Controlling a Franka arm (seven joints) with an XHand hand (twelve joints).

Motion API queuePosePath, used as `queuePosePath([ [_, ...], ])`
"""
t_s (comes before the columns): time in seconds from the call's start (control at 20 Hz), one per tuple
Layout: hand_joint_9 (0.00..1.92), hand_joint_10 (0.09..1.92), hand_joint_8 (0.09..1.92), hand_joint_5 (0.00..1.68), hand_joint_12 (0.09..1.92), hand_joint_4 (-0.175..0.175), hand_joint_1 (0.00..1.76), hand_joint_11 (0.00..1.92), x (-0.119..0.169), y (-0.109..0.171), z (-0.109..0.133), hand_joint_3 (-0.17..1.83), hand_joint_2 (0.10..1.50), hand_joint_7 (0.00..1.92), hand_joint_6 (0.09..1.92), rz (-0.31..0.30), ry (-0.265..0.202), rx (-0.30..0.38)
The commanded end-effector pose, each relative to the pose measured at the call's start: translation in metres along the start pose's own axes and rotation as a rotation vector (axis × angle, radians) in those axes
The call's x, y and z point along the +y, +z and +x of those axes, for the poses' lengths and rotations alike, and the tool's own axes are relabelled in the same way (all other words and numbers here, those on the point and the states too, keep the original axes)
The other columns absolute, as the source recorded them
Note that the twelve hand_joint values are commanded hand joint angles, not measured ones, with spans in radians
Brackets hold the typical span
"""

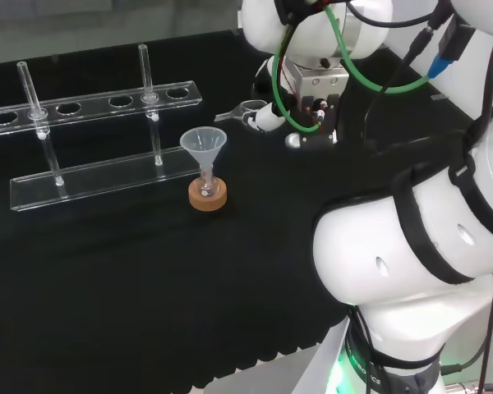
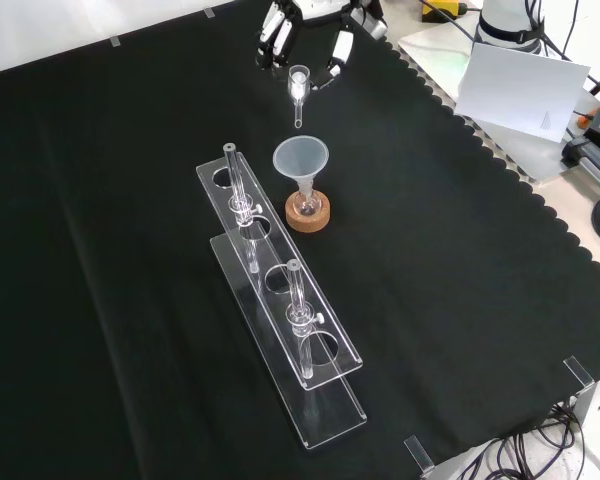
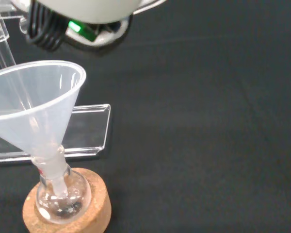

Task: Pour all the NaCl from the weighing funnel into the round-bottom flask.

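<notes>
A small round-bottom flask [image 2: 306, 203] stands on a cork ring [image 2: 308, 214] near the middle of the cloth, with a clear plastic funnel [image 2: 300, 158] in its neck. The head view has the funnel [image 1: 203, 148] and cork ring [image 1: 207, 196] left of the hand [image 1: 273, 116]. The hand [image 2: 338, 50] is shut on a small glass weighing funnel [image 2: 298, 88], held above the cloth just beyond the plastic funnel, its spout pointing toward it; something white shows in its cup. In the head view the weighing funnel [image 1: 241, 109] juts left from the fingers. The wrist view shows funnel [image 3: 36, 104], flask [image 3: 63, 195] and cork ring [image 3: 96, 206] close.
A clear plastic tube rack [image 2: 280, 300] with two glass tubes stands nearer the camera in the front view and left of the flask in the head view, where the rack [image 1: 90, 103] is long. White paper [image 2: 520, 85] lies beyond the cloth's scalloped edge.
</notes>
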State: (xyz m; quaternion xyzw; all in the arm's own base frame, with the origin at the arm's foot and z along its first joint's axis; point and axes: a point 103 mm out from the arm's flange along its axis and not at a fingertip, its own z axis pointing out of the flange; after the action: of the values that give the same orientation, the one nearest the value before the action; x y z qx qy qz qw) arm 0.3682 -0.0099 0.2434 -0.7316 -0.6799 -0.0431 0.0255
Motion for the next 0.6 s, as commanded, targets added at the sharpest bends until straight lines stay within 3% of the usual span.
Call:
queuePosePath([
  [0.05,1.13,0.25,0.62,1.35,0.94,0.175,1.13,0.98,0.01,0.0,0.006,0.6,0.66,0.72,0.51,0.041,-0.025,-0.077],
  [0.6,1.12,0.24,0.62,1.35,0.94,0.175,1.13,0.97,0.023,-0.007,0.021,0.6,0.66,0.72,0.5,0.097,-0.088,-0.228],
])
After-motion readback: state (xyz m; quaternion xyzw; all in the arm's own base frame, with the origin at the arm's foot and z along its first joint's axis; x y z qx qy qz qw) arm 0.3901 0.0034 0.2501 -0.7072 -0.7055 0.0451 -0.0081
